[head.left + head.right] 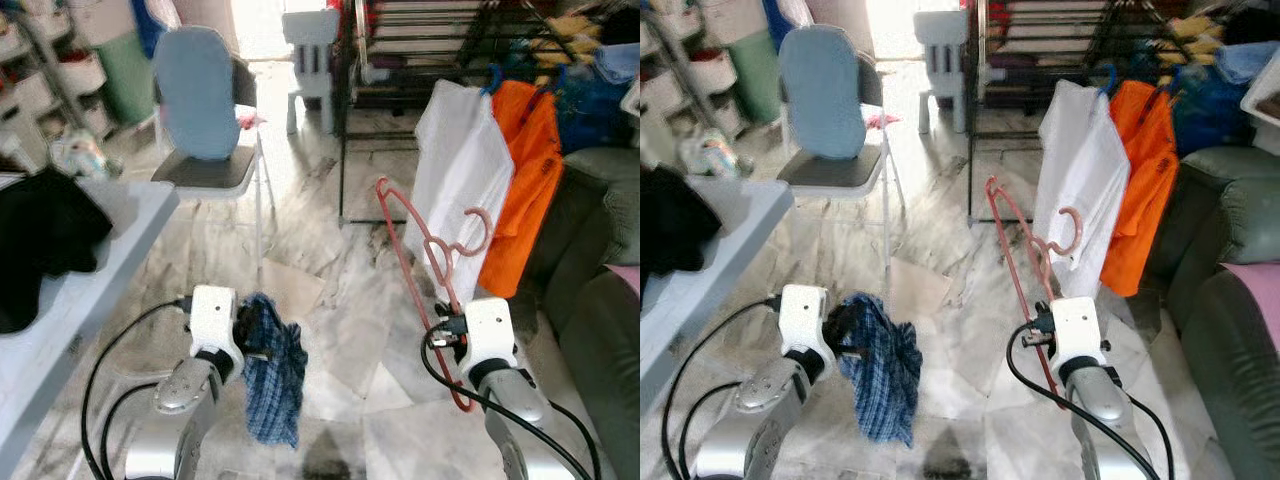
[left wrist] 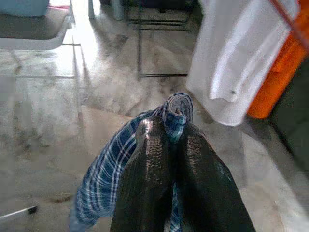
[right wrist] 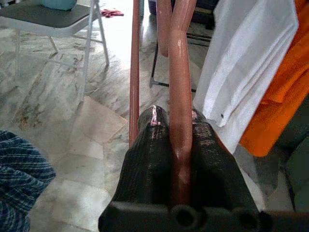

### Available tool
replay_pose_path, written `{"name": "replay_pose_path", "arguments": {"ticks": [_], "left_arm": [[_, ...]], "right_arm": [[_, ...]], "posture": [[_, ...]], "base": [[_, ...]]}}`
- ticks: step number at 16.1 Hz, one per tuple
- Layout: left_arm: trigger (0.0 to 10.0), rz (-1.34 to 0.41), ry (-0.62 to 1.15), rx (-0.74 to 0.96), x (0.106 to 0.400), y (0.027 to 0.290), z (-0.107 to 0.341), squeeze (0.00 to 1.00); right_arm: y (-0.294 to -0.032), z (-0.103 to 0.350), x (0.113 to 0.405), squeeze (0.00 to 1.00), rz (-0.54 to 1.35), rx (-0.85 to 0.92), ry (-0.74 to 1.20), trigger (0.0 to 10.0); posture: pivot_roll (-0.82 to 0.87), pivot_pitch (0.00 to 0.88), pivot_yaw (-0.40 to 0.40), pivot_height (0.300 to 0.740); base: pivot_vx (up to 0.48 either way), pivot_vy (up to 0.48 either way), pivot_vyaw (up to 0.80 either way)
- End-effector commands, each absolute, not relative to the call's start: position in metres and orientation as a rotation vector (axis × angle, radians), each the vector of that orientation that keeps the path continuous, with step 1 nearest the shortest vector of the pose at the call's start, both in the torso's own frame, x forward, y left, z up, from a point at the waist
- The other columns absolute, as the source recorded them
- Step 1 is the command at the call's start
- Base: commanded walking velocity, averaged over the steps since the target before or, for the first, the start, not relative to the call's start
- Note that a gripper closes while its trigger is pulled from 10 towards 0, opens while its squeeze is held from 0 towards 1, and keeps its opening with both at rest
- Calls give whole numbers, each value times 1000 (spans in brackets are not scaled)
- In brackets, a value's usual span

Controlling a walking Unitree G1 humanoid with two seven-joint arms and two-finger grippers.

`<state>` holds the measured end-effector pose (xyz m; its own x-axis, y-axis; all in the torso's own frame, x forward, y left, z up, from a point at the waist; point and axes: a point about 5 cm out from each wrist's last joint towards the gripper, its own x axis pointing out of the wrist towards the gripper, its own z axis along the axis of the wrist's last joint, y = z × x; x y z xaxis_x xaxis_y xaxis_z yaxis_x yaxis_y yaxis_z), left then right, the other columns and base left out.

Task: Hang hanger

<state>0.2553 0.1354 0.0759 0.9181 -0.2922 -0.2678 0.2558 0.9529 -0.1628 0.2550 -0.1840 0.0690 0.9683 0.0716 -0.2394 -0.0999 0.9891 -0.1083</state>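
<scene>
1. black fingers [image 3: 145, 150] of the right gripper [image 3: 176, 145] pinch the pink hanger [image 1: 425, 250], held up bare over the marble floor [image 1: 330, 290].
2. left gripper [image 2: 169, 145] is clamped on a blue plaid cloth [image 1: 272, 375], dangling.
3. drying rack [image 1: 420, 40] stands well ahead, so dressing the hanger and hanging it both look undone.
</scene>
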Motion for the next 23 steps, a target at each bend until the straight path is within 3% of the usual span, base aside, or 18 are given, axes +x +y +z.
{"name": "replay_pose_path", "arguments": {"ticks": [1,17,23], "left_arm": [[10000,-318,295,-142,255,132,78,0],[10000,-412,272,-154,257,122,82,0],[10000,-422,271,-162,257,121,81,0]], "right_arm": [[-183,73,258,0,95,-115,227,10000],[-181,74,264,0,120,-115,234,10000],[-181,72,260,0,119,-111,244,10000]], "posture": [[-115,0,14,740],[-121,0,6,740],[-128,0,9,740]], "base": [[0,0,0],[0,0,-750],[0,-280,-800]]}}
